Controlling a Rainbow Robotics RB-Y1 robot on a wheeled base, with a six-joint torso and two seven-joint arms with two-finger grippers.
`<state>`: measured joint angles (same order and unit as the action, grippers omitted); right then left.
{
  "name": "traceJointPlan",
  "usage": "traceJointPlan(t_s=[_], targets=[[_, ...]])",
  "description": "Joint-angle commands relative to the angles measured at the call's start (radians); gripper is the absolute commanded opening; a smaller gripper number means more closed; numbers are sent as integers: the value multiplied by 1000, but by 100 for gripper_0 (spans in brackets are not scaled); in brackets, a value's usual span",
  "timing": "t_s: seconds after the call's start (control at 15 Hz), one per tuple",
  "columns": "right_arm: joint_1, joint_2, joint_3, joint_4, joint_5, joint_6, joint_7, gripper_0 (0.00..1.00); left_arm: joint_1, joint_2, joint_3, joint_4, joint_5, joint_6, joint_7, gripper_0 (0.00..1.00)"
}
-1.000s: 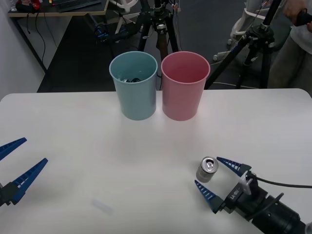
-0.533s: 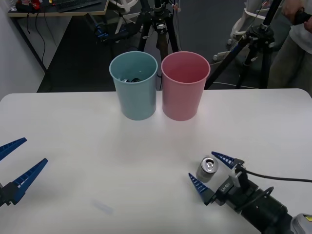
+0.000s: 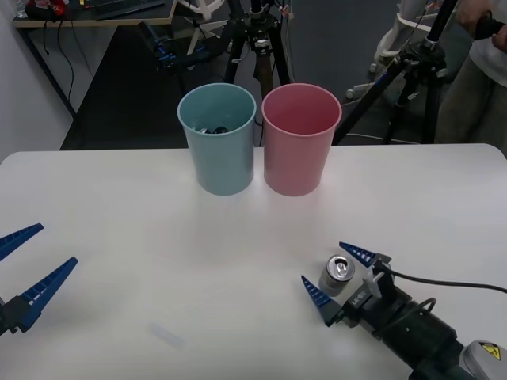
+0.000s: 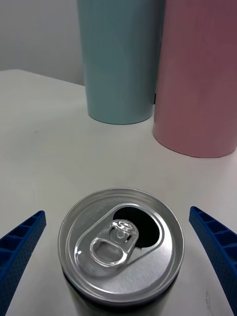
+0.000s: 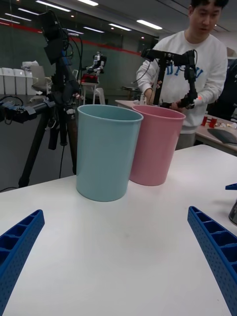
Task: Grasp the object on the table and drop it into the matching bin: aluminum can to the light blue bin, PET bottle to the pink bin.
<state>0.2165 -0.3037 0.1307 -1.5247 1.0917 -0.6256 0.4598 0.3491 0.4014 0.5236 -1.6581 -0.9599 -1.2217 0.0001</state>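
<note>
The right gripper [image 3: 339, 273] is showing blue, ribbed, tapering fingers [image 3: 314, 292] on a black cylindrical wrist [image 3: 408, 332], a black cable [image 3: 451, 286] trailing behind. The left gripper [image 3: 28, 265] is wearing matching blue ribbed fingers.

Shiny metal aluminum can [image 4: 121, 244] on matt white table [image 3: 119, 237] — light blue bin [image 3: 218, 138], pink bin [image 3: 299, 141] smooth plastic.

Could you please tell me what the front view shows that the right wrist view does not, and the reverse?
Front view alone: the open left gripper at the table's left edge, and dark items inside the light blue bin. Right wrist view alone: the aluminum can's pull tab and open mouth up close. Both: the can between the open right gripper's fingers, and the pink bin.
</note>
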Motion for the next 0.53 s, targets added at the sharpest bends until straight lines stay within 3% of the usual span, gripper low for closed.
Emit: traceJointPlan(t_s=[0.07,0.13,0.2,0.27,0.53], targets=[[0,0,3,0,10,11,-1,100,0,0,0,0,0,0,0,100],[0,-2,3,0,10,11,-1,69,0,0,0,0,0,0,0,100],[3,-2,3,0,10,12,-3,12,0,0,0,0,0,0,0,100],[4,-5,1,0,8,12,-6,0,0,0,0,0,0,0,0,100],[3,-12,1,0,8,9,-15,0,0,0,0,0,0,0,0,100]])
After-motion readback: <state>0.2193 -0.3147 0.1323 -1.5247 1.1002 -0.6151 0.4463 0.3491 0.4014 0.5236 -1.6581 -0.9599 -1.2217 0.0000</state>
